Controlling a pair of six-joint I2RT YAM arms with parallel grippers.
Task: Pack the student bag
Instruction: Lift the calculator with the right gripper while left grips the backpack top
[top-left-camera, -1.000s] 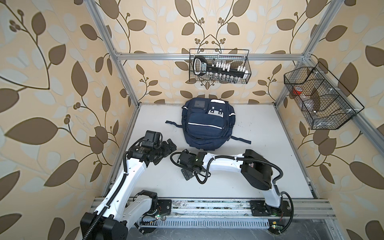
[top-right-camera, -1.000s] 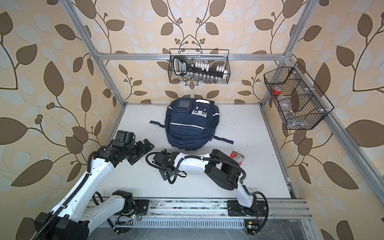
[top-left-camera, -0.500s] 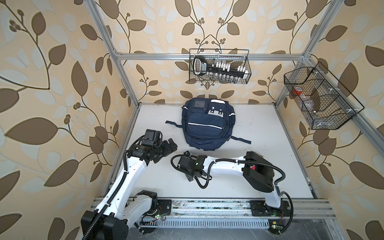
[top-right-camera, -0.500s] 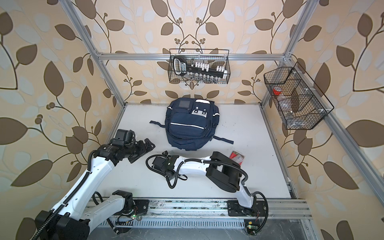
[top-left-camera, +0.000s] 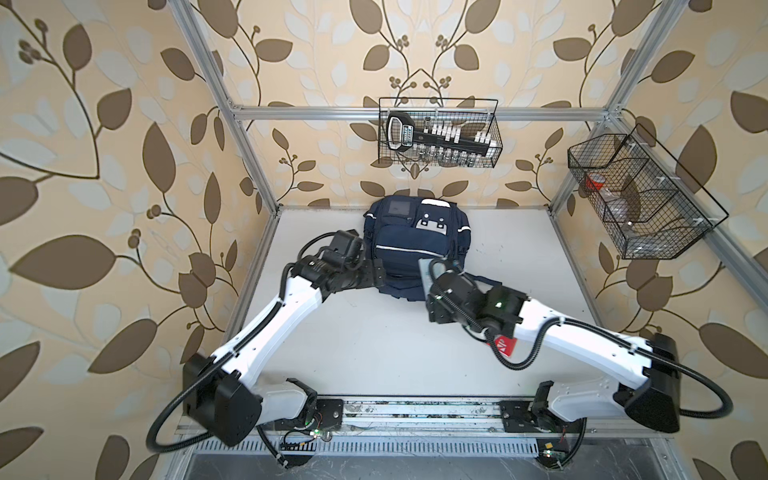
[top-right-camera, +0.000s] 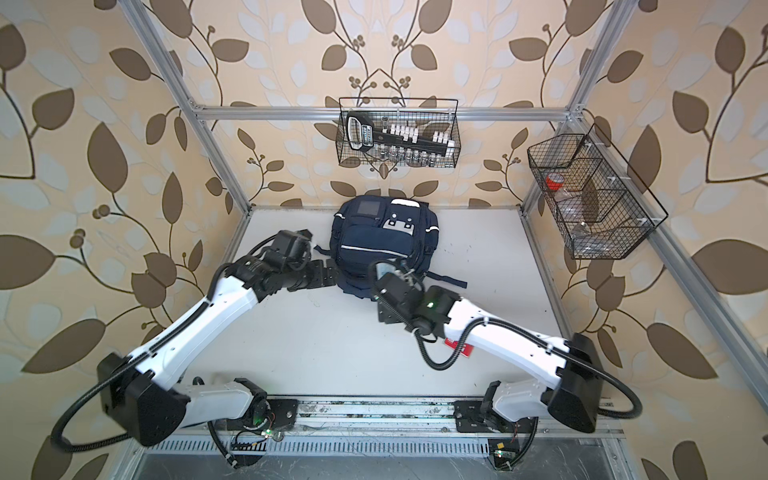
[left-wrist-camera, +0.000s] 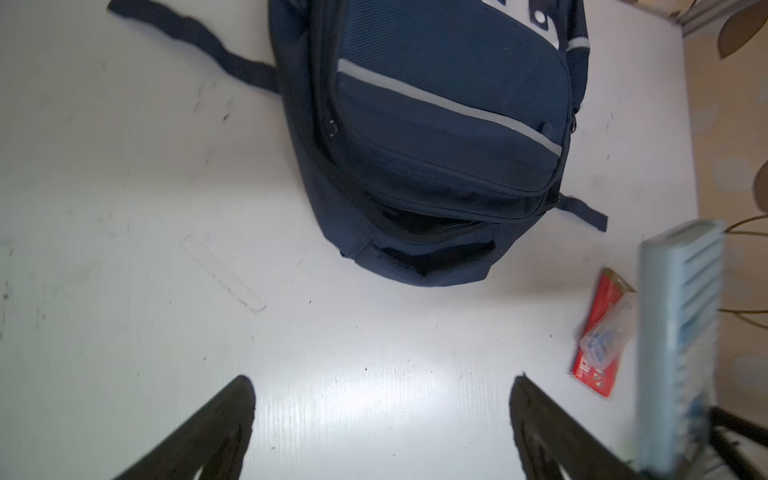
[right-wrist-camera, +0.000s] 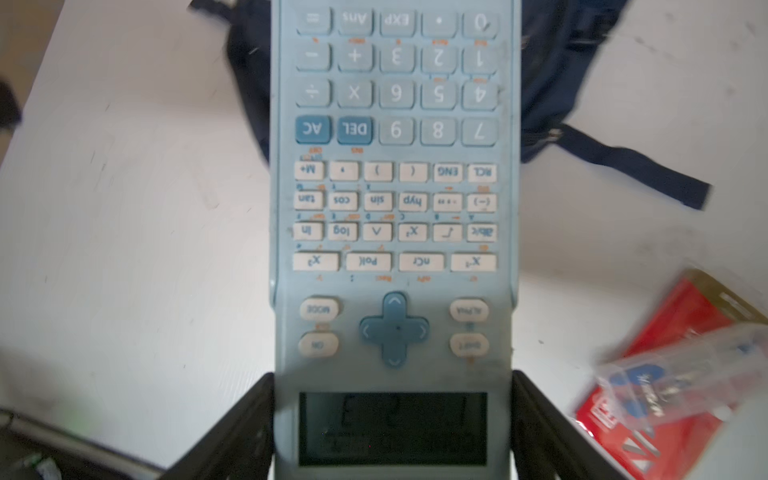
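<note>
2 claws flank the student bag (top-left-camera: 409, 253), which lies flat at 12 o'clock on the white table (top-left-camera: 374, 353) in both top views. Its dark, part-open mouth (left-wrist-camera: 432, 232) is turned toward 6 o'clock.

My right claw (right-wrist-camera: 395, 415) is clamped across the screen end of a pale blue calculator (right-wrist-camera: 395, 166), keypad end pointing at the bag. It sits at about 5 o'clock of the bag, over or just beside the lower corner; I cannot tell which.

My left claw (left-wrist-camera: 382, 380) stands wide apart with nothing in it, at about 8 o'clock of the bag and close to its side. Whether it touches the fabric I cannot tell.

A red packet (left-wrist-camera: 594, 380) with a clear plastic case (left-wrist-camera: 606, 332) on it lies near 4 o'clock, under my right arm.

I judge this to be the carry step for the calculator. Next I want the left claw to lift or pin the upper lip of the mouth so the gap is wide. Then I slide the calculator in keypad end first, letting go only once it is well inside.
</note>
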